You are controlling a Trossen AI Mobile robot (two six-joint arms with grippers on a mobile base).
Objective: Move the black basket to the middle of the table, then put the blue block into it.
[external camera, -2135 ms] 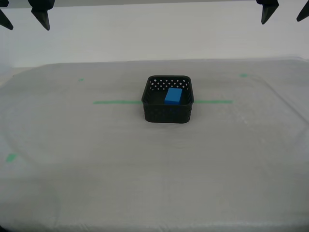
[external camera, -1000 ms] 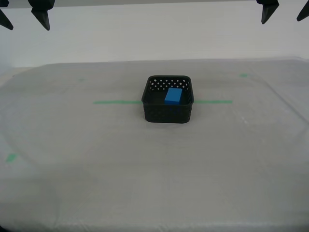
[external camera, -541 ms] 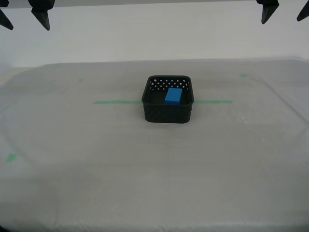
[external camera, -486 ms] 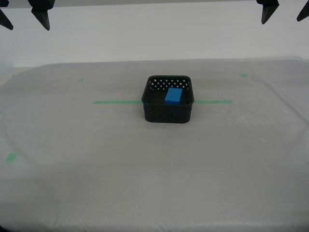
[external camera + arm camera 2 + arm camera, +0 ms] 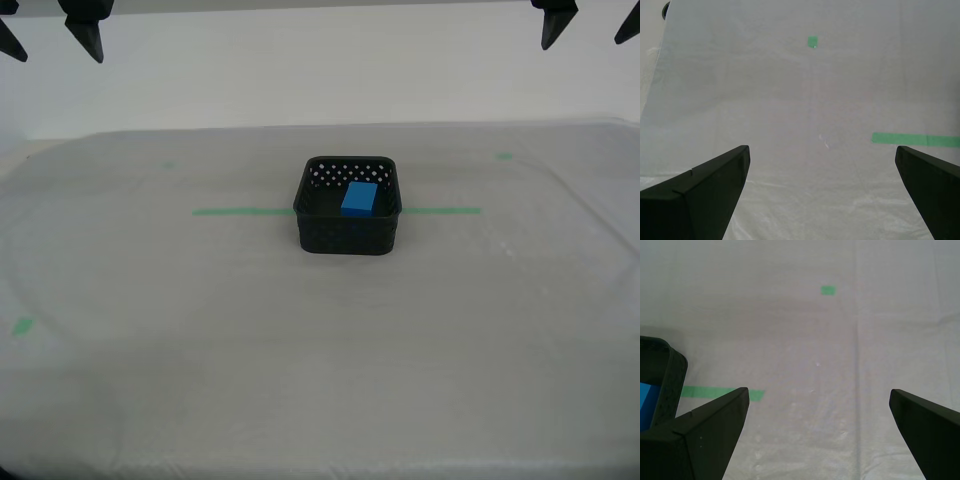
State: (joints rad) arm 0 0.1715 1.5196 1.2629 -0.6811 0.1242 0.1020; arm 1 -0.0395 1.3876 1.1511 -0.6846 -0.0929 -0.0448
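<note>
The black basket [image 5: 347, 228] stands in the middle of the table [image 5: 200, 330], across the long green tape line [image 5: 243, 211]. The blue block [image 5: 359, 198] lies inside it, leaning toward the far wall. The first wrist view catches the basket's rim [image 5: 671, 380] and a sliver of the block [image 5: 647, 402]. My first gripper [image 5: 818, 390] hangs open and high at the exterior view's upper right [image 5: 583, 45], holding nothing. My second gripper [image 5: 821, 150] hangs open and empty at the exterior view's upper left [image 5: 58, 58], over bare sheeting.
Small green tape marks sit on the sheeting: one at the exterior view's far left [image 5: 168, 165], one at its far right [image 5: 505, 155], one at its near left [image 5: 22, 325]. A white wall rises behind the table.
</note>
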